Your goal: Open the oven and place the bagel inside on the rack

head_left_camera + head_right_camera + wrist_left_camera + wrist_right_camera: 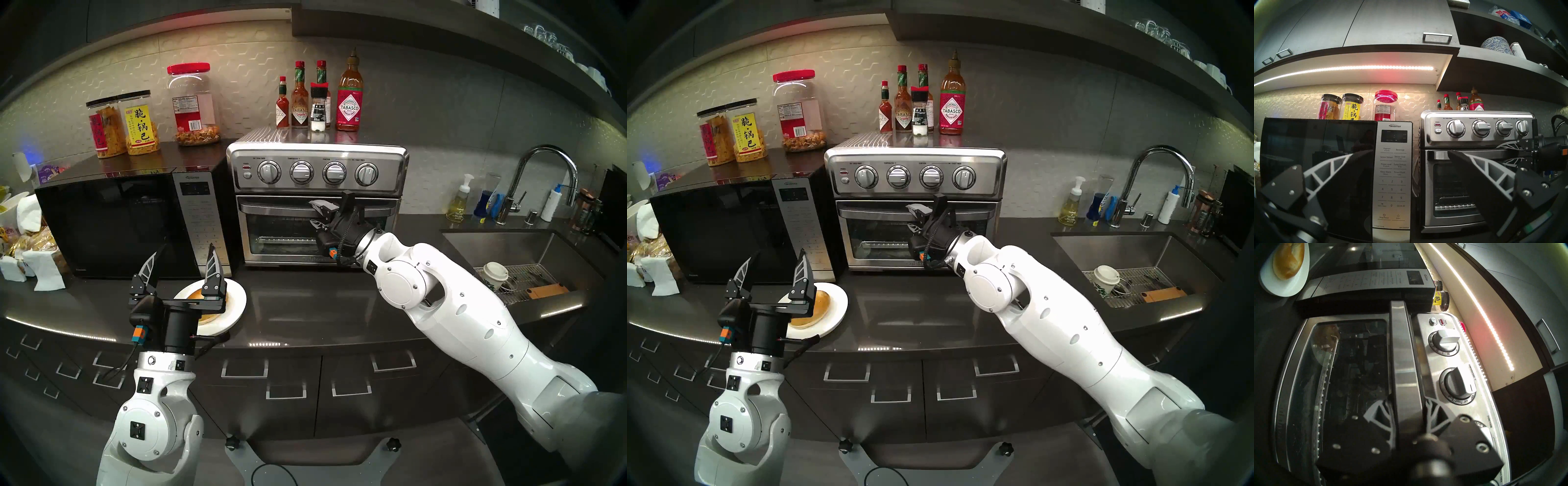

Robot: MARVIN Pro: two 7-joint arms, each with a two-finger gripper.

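Right gripper (1409, 414): pinched the oven (317, 203) door's bar handle (1405, 361), frame centre.
Left gripper (185, 263): spread, idle.
Advice: pull down along the door's arc, gently.

Oven (319, 203) — brushed stainless steel casing, ribbed top, glass door pane, satin metal bar handle (1407, 365). Microwave (118, 224): glossy black front, reflective. Worktop (305, 305) — dark, smooth, polished, mirrors the lights. Plate (837, 305): white, glazed look. Bagel (1288, 261): golden-brown, shiny crust. Robot arm shells (475, 305): glossy white plastic; jaws matt black.
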